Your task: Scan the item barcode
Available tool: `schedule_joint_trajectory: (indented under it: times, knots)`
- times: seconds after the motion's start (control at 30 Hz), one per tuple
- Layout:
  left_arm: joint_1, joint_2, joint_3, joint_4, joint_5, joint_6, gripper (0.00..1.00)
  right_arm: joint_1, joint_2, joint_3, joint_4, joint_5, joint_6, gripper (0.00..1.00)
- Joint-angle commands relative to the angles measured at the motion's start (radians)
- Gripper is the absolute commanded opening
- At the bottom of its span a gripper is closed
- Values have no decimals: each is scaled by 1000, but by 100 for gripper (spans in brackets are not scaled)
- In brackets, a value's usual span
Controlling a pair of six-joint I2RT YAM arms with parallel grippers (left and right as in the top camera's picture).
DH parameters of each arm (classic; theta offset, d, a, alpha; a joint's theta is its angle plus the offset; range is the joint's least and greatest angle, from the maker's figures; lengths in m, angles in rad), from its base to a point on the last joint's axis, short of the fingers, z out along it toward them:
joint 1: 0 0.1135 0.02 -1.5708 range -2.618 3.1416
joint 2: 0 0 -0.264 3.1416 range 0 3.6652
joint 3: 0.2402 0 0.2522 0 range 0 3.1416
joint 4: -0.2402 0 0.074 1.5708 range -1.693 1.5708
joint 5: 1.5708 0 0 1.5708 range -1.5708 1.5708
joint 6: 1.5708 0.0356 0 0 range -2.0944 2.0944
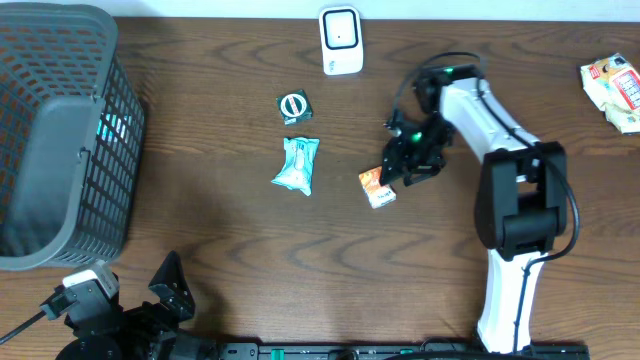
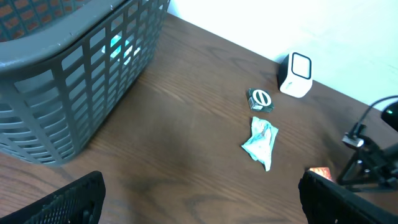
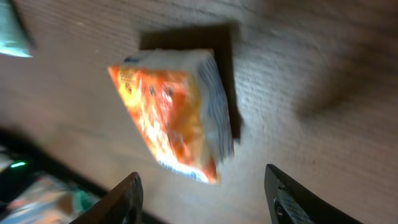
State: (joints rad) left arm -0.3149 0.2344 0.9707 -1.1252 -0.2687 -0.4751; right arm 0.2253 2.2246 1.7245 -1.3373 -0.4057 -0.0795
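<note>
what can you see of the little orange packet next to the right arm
The orange packet is a small sealed pouch, glossy like foil or plastic. It is mostly orange with yellowish print, and it has a white crimped edge with lettering too blurred to read. It lies on the brown wooden table, apart from the teal wrapper, and casts a dark shadow. The right tool hangs over it, with one finger on either side and neither touching it. No barcode shows.

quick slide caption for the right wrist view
Open right gripper above an orange packet on the wooden table.
</note>
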Motion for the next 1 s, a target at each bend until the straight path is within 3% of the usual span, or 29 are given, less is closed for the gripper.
schedule_joint_trajectory:
  times: [0.0, 0.07, 0.13, 0.97]
  knots:
    - [4, -2, -5, 1, -17, -10, 98, 42, -15, 14, 23, 131, 57, 59]
    - [4, -2, -5, 1, -17, -10, 98, 60, -15, 14, 42, 150, 80, 68]
    - [4, -2, -5, 1, -17, -10, 98, 73, -15, 14, 51, 158, 80, 70]
    - [4, -2, -5, 1, -17, -10, 98, 84, -15, 13, 97, 167, 83, 75]
